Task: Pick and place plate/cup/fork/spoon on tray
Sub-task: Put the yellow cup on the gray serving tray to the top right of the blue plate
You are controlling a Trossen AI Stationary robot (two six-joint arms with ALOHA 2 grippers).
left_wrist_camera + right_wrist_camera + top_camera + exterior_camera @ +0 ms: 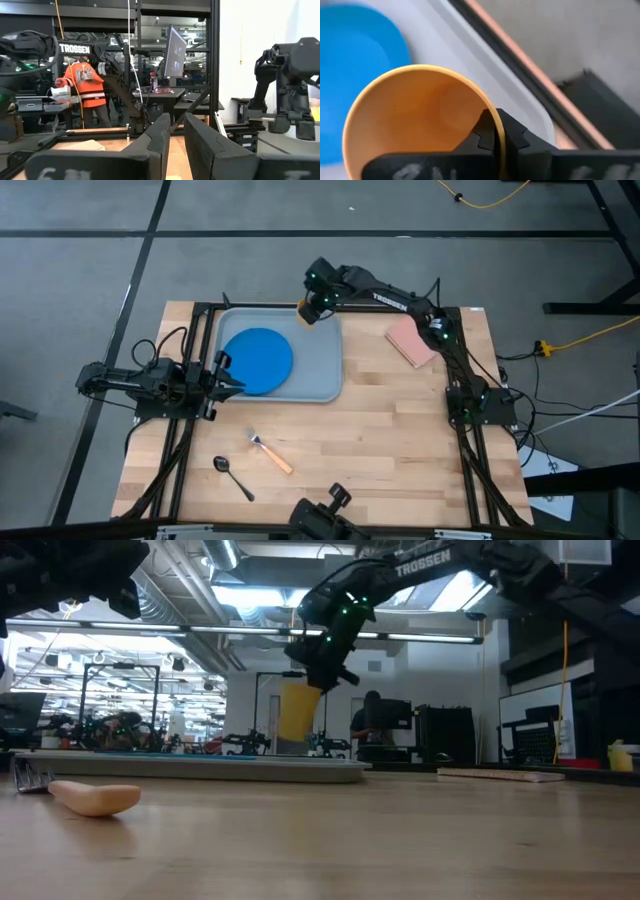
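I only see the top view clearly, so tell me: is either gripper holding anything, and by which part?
The right gripper holds the cup by its rim, one finger inside and one outside, above the tray. The left gripper holds nothing.

Bright ceiling glare; blurred wrist close-up.

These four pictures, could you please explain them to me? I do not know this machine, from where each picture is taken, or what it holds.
It is a robot with two dark arms at a wooden table. One camera looks down from above, one looks level across the table, and one sits on each wrist. The right gripper is shut on the rim of the cup, holding it above the tray, where the plate lies. The fork and spoon lie on the table. The left gripper waits nearly shut beside the tray.
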